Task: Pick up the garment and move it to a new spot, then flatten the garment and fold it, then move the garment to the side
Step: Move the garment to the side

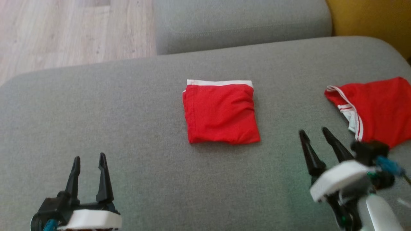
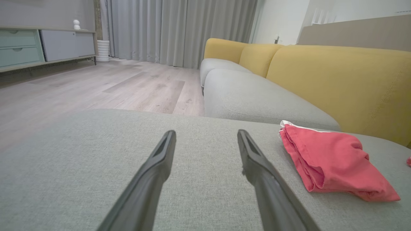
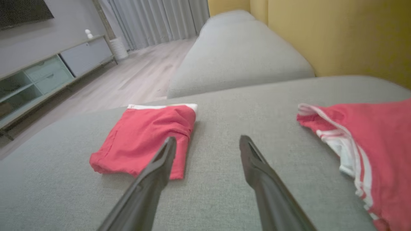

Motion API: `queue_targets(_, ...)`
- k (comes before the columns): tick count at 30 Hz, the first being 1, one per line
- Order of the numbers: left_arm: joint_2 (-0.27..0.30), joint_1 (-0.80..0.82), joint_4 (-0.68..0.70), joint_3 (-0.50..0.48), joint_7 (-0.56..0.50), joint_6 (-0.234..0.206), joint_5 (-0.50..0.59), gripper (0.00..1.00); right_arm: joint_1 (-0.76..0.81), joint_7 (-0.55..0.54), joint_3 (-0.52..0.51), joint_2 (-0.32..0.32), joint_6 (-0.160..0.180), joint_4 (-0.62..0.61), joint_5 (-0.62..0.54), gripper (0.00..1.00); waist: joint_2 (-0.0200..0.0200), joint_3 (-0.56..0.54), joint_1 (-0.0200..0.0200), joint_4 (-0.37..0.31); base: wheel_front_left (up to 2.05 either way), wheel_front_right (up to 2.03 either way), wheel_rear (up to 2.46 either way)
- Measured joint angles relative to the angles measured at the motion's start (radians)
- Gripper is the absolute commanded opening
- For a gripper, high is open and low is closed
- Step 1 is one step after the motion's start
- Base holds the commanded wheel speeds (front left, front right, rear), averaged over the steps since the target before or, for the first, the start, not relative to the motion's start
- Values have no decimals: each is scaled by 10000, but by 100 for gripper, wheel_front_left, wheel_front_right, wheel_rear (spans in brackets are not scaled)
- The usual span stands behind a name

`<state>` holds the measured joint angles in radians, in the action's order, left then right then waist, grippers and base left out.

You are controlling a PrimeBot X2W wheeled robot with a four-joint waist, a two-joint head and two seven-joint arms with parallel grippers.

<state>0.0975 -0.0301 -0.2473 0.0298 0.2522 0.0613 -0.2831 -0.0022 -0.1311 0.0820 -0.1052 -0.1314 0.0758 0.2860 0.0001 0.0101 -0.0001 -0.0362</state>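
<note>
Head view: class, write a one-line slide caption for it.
On the cushion, a folded garment lies centred, an unfolded garment to its right; left gripper and right gripper are open, empty.

A grey fabric seat cushion (image 1: 96, 128) spreads across the near ground, and a second grey cushion (image 1: 240, 22) lies beyond it across a seam. Yellow backrests (image 2: 337, 80) rise along the right side. To the left is a pale wood-plank floor (image 2: 96, 86). Long grey curtains (image 2: 179, 29) hang at the far end, with a white ribbed container (image 2: 103, 50) at their foot. A low cabinet (image 2: 38, 48) with pale green drawers and a grey door stands against the far left wall, a small white figure (image 2: 76, 24) on top. The light is soft and even.
</note>
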Motion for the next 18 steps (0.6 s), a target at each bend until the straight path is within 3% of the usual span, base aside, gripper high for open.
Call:
queue_targets(5,15,161,209,75,0,17,0,100,-1675,-1599,288,4,0,855,499,100,0,560,2,162,0,0,0)
queue_targets(10,27,1011,221,332,0,107,4,100,-3875,-2809,370,105,0,2522,907,100,0,1269,4,516,0,0,0)
queue_targets(18,-15,1588,-69,456,0,276,13,100,-5272,-3298,282,353,0,5444,1020,100,0,2117,3,1308,0,0,0)
